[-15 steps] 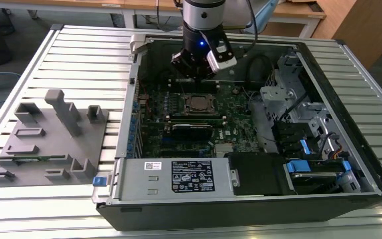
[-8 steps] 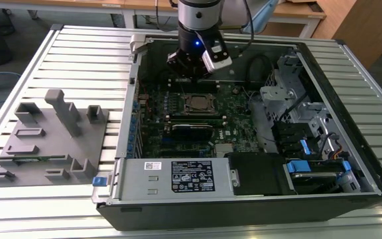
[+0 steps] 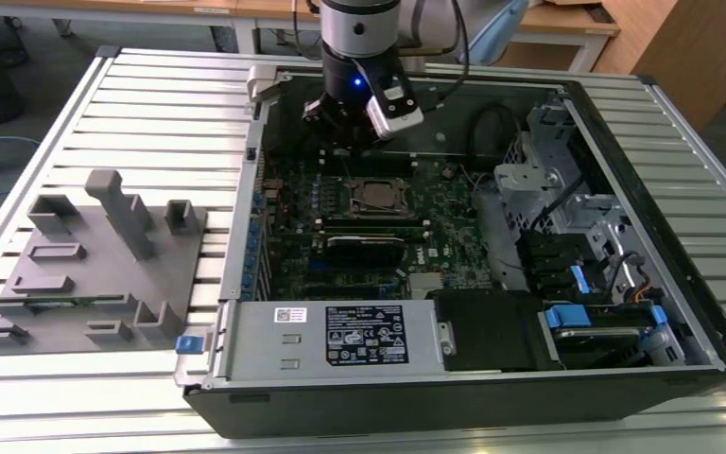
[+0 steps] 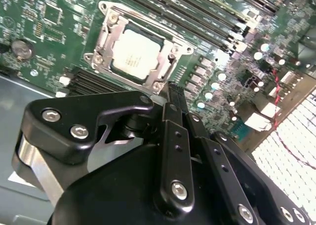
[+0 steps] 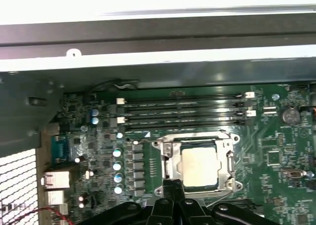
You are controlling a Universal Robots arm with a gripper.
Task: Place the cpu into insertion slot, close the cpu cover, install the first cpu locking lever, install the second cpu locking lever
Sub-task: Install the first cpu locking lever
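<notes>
— In the exterior view, left to right?
— A grey fixture block (image 3: 86, 255) is resting on the silvery slatted table (image 3: 162, 95). Then comes the open black computer case (image 3: 464, 416), its white-and-black label (image 3: 366, 333) too small to read.
— Your gripper?
— My black gripper (image 5: 172, 186) is hanging, fingers together, beside the silver-rimmed black insertion slot (image 3: 395, 206), where the grey-bronze square cpu (image 5: 200, 167) is lying under the thin silvery cpu cover (image 5: 168, 158).

An open computer case (image 3: 464, 402) lies on the slatted table (image 3: 148, 104). From the frame's top centre the arm hangs its hand (image 3: 344, 149) over the green board, just above the cpu (image 3: 377, 196) in the insertion slot (image 3: 353, 204). A grey fixture (image 3: 86, 255) sits at left.
</notes>
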